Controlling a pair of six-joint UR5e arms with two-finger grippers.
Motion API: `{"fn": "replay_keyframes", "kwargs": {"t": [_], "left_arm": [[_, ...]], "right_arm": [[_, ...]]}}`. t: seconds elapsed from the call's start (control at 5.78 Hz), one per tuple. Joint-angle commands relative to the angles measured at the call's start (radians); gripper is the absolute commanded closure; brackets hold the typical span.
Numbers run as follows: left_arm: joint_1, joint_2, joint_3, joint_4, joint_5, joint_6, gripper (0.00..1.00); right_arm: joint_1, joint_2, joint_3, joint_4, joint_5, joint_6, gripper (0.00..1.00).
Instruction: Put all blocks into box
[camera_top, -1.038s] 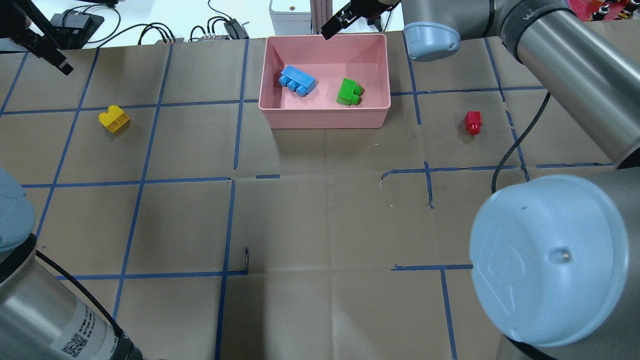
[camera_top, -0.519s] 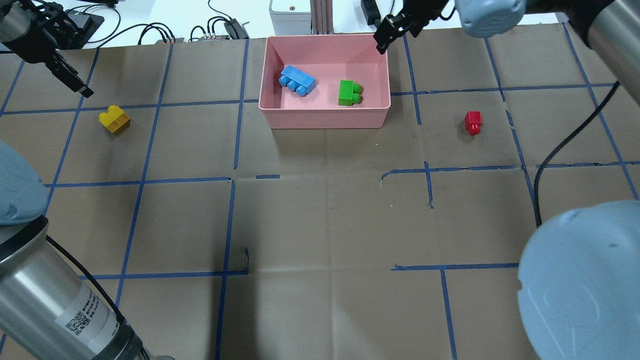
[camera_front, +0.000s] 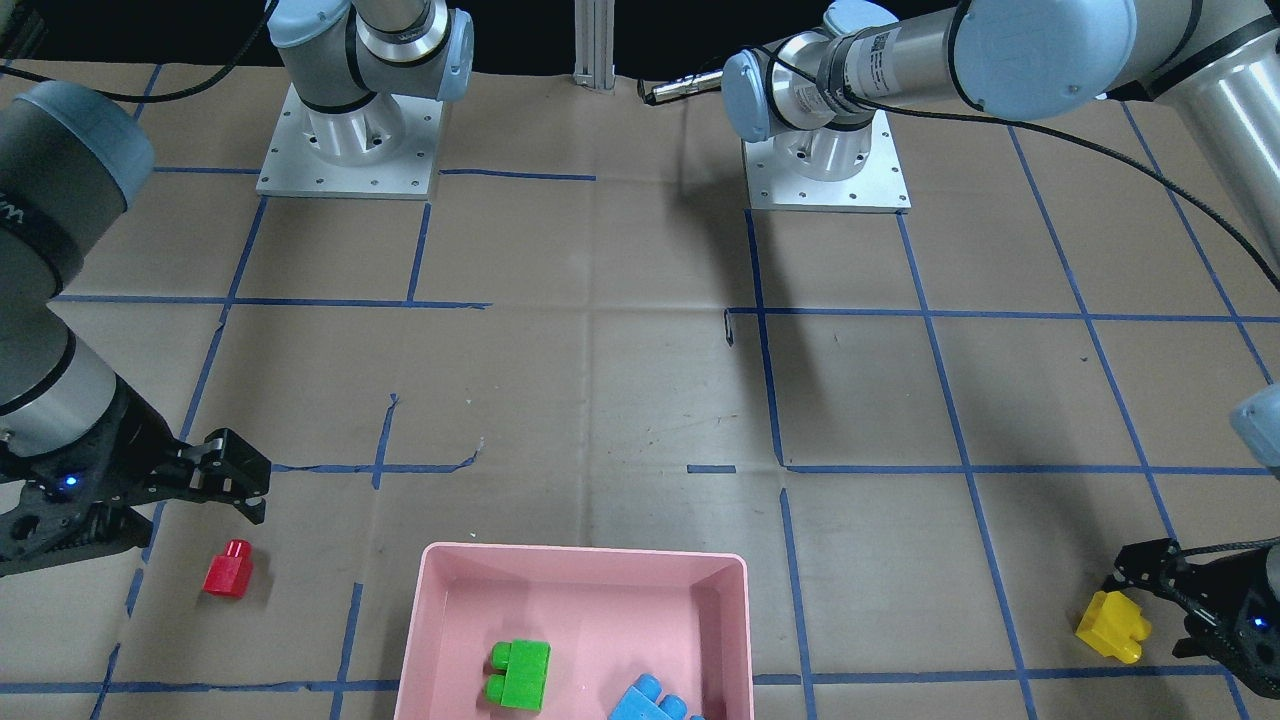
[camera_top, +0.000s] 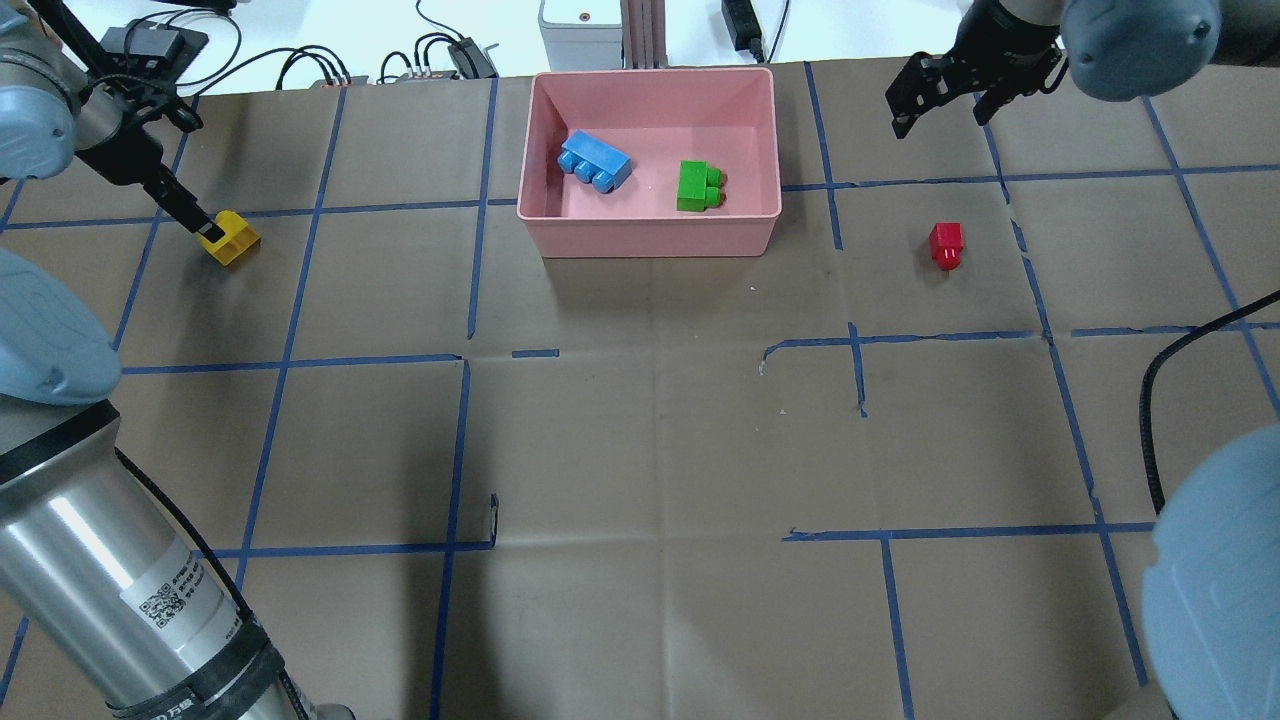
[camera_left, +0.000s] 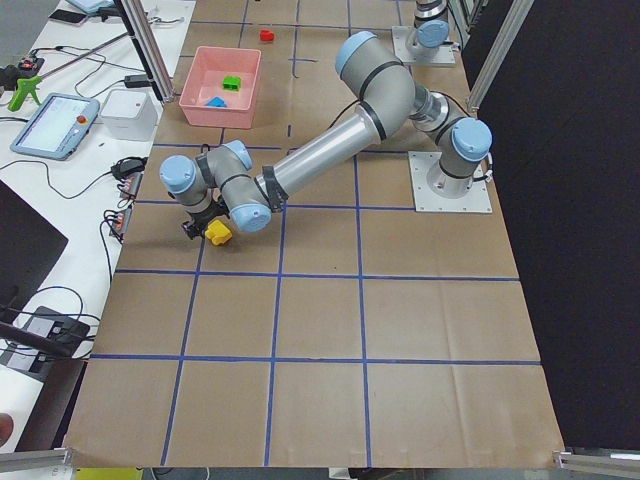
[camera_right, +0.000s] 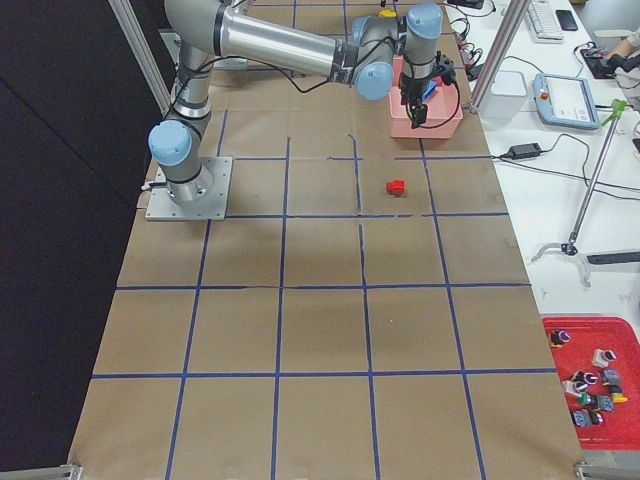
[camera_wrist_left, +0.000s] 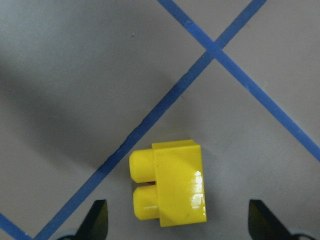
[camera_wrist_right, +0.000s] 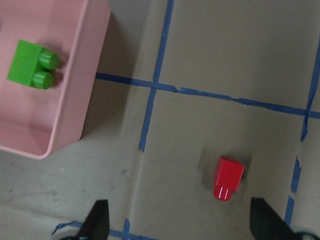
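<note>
The pink box (camera_top: 650, 240) stands at the far middle and holds the blue block (camera_top: 595, 160) and the green block (camera_top: 697, 186). The yellow block (camera_top: 232, 238) lies on the table at the left. My left gripper (camera_top: 205, 225) is open and low over it; in the left wrist view the yellow block (camera_wrist_left: 170, 182) lies between the fingertips (camera_wrist_left: 97, 217). The red block (camera_top: 945, 245) lies on the table to the right of the box. My right gripper (camera_top: 940, 115) is open and empty, beyond the red block; the right wrist view shows that block (camera_wrist_right: 228, 177) ahead.
Brown paper with blue tape lines covers the table (camera_top: 640, 420). Cables and small devices (camera_top: 440, 55) lie past the far edge behind the box. The arm bases (camera_front: 820, 160) stand at the robot's side.
My left gripper came down and right to the yellow block. My right gripper swung right, from over the box's far rim to the table beyond the red block. The green block settled flat.
</note>
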Motion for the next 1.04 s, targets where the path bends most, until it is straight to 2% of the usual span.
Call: {"fn": "replay_keyframes", "kwargs": {"t": [0.0,0.17,0.35,0.52,0.69,0.86], "left_arm": [[0.008,-0.010,-0.055,0.087,-0.002,-0.006,0.03],[0.006,-0.010,-0.067,0.115,-0.002,-0.008,0.06],[0.002,-0.009,-0.063,0.121,-0.002,-0.014,0.11],[0.002,-0.010,-0.057,0.121,-0.002,-0.015,0.13],[-0.001,-0.012,-0.058,0.138,-0.021,-0.021,0.15],[-0.003,-0.013,-0.060,0.140,-0.022,-0.023,0.23]], "right_arm": [[-0.062,0.009,0.208,-0.236,-0.002,0.072,0.01],[-0.076,0.031,0.268,-0.301,-0.002,0.172,0.01],[-0.076,0.106,0.293,-0.384,-0.002,0.170,0.01],[-0.076,0.142,0.298,-0.447,-0.027,0.166,0.01],[-0.076,0.148,0.298,-0.453,-0.036,0.173,0.02],[-0.076,0.159,0.297,-0.490,-0.037,0.178,0.03]]}}
